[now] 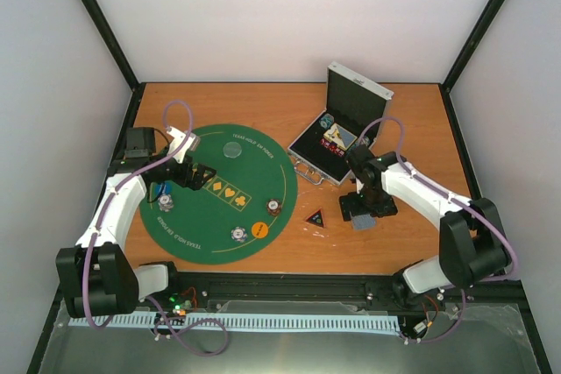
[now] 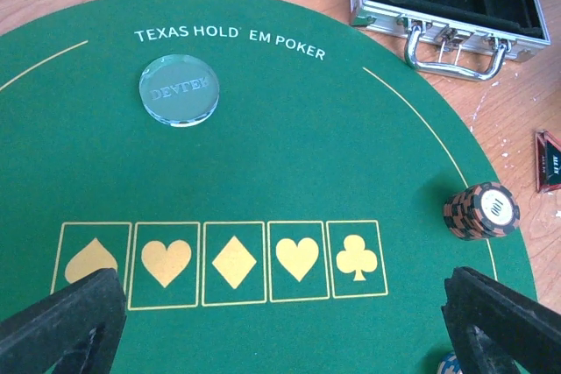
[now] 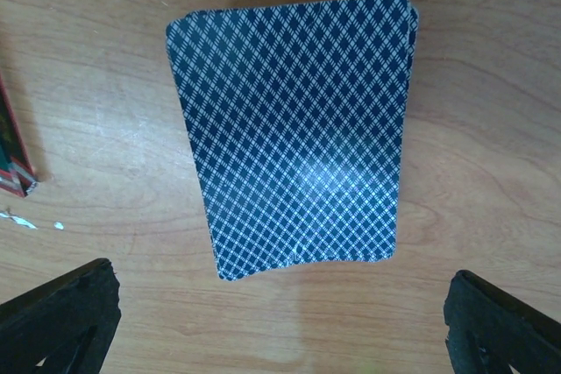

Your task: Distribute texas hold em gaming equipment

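My left gripper hovers open and empty over the left part of the green mat, its fingers wide apart. A clear disc lies at the mat's far side. A red chip stack stands at the right rim. A blue-white chip and an orange disc lie near the front rim. More chips lie under the left arm. My right gripper is open just above the card deck, lying face down on the wood. The black triangular marker lies left of it.
The open silver case stands behind the right gripper, with chips inside; its handle faces the mat. White walls and black frame posts enclose the table. The marker's edge shows at the left of the right wrist view.
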Action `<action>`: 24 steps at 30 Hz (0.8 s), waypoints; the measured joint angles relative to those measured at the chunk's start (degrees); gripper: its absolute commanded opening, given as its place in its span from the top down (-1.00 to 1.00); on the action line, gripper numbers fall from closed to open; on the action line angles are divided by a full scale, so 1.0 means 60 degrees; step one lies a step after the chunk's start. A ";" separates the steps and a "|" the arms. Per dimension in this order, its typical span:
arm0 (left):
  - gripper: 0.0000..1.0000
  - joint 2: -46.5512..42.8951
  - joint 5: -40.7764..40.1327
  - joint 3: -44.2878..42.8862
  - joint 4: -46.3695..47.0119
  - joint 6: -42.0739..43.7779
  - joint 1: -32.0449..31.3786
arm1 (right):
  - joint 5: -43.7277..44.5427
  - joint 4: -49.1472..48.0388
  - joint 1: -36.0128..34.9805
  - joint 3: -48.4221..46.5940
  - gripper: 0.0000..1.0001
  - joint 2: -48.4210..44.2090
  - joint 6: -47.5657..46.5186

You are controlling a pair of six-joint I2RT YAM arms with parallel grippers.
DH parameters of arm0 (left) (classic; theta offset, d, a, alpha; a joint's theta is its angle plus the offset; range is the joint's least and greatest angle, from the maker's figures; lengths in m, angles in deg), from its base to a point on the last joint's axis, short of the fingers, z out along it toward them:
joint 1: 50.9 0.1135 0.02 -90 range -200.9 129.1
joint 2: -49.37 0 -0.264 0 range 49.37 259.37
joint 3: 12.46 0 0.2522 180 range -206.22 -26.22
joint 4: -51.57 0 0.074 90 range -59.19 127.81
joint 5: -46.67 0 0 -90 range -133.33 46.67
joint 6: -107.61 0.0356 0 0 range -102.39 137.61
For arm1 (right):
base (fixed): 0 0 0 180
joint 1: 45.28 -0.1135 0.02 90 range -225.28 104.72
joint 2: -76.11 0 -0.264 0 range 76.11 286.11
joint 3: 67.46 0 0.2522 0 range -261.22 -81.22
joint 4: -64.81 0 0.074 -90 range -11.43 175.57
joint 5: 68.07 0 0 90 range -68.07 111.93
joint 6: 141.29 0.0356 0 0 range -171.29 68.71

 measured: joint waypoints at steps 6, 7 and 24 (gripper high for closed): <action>-0.99 0.0004 0.0062 0.0000 0.0004 0.0015 0.0000 | 0.0022 0.0124 0.0004 -0.0051 -1.00 0.0612 -0.0095; -0.99 0.0007 0.0062 0.0000 0.0004 0.0015 0.0000 | 0.0022 0.0138 0.0004 -0.0062 -1.00 0.0703 -0.0102; -0.99 0.0280 0.0073 0.0000 0.0000 0.0015 0.0000 | -0.0168 0.0109 0.0109 -0.0149 -1.00 0.1800 -0.0350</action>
